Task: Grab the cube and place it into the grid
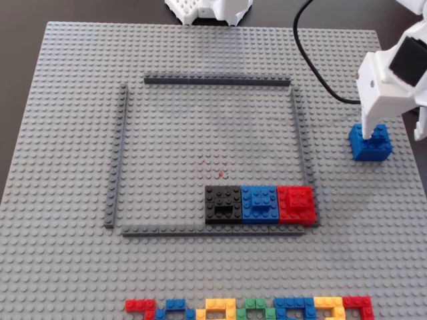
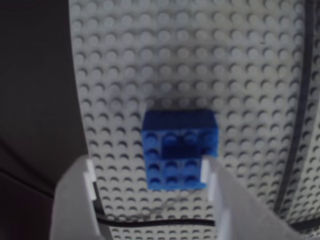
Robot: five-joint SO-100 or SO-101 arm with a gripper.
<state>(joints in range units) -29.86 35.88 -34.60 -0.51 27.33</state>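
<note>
The white gripper, jaws spread, straddles the small bright blue studded Lego cube on the grey studded baseplate, outside the dark grey strip grid.

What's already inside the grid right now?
Inside the grid, three cubes sit in a row against its lower right corner: black, blue, red. The rest is bare baseplate. Nothing is hidden.

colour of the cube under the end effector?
Bright blue studded Lego cube, clearest in the wrist view.
</note>
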